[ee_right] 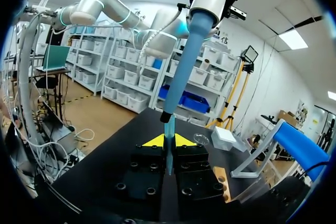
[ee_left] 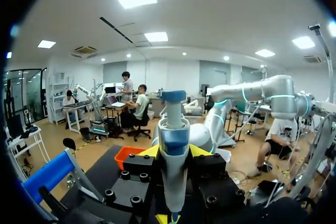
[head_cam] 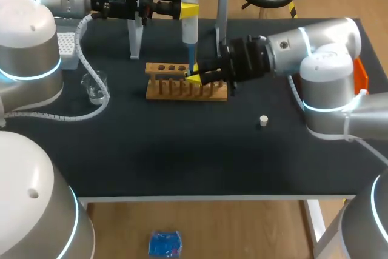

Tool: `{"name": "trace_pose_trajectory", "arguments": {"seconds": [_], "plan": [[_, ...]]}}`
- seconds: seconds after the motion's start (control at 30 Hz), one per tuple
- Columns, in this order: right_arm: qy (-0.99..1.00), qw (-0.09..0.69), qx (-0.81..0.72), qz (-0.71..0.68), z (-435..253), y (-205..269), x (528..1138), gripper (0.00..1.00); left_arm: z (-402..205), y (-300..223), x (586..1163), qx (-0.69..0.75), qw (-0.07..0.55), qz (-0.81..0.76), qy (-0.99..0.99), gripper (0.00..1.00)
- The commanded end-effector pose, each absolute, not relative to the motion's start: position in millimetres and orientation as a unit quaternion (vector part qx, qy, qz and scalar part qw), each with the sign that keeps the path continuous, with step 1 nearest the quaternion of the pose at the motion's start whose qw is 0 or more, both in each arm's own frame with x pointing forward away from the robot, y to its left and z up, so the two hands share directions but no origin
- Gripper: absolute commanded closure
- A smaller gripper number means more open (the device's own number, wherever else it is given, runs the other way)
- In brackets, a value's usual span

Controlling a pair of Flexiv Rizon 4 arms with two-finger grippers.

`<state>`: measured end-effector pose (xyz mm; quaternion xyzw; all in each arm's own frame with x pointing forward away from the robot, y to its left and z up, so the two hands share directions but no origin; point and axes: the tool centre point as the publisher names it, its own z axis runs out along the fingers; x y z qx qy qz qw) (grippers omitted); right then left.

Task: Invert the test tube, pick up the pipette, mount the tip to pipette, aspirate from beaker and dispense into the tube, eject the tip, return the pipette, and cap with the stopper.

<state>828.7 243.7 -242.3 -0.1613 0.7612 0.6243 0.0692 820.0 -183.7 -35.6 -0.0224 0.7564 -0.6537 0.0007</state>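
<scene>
My left gripper [head_cam: 185, 10] is shut on the white pipette [head_cam: 190, 25], which hangs upright over the wooden rack [head_cam: 182, 89]. In the left wrist view the pipette [ee_left: 173, 150] stands between the yellow fingers [ee_left: 148, 151]. Its blue tip [ee_right: 169, 125] points straight down at the open top of a small light-blue pipette tip [ee_right: 169, 156]. My right gripper [ee_right: 168, 141] is shut on this upright pipette tip at the rack's middle. A glass beaker [head_cam: 95, 86] stands at the left. The white stopper [head_cam: 263, 121] lies on the mat, right of the middle.
A white tip box [head_cam: 66, 47] sits at the far left edge. The pipette stand [head_cam: 136, 34] with its blue top rises behind the rack. An orange object [head_cam: 362, 77] lies behind my right arm. Bare black mat [head_cam: 182, 150] stretches in front of the rack.
</scene>
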Motion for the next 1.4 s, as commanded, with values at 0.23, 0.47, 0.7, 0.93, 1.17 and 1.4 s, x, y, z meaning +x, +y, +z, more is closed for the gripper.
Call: {"name": "trace_pose_trajectory", "arguments": {"seconds": [0.23,0.47,0.7,0.93,1.17,1.4], "plan": [[0.761,0.071,-0.158,0.625,-243.8,240.1,827.5,1.0,-34.9,-182.9,820.8,-0.021,-0.001,-0.653,0.757,1.0],[0.761,0.071,-0.157,0.625,-244.3,239.6,827.4,1.0,-34.9,-182.9,820.8,-0.021,-0.001,-0.653,0.757,1.0],[0.761,0.072,-0.156,0.625,-246.1,239.0,828.6,1.0,-34.9,-182.9,820.8,-0.021,-0.001,-0.653,0.757,1.0],[0.761,0.072,-0.154,0.626,-245.6,238.2,829.1,1.0,-34.9,-182.9,820.8,-0.021,-0.001,-0.653,0.757,1.0],[0.757,0.072,-0.156,0.631,-240.8,240.4,828.1,1.0,-34.9,-182.9,820.8,-0.021,-0.001,-0.653,0.757,1.0],[0.753,0.069,-0.162,0.634,-241.1,238.6,824.3,1.0,-34.9,-182.9,820.8,-0.021,-0.001,-0.653,0.757,1.0]]}}
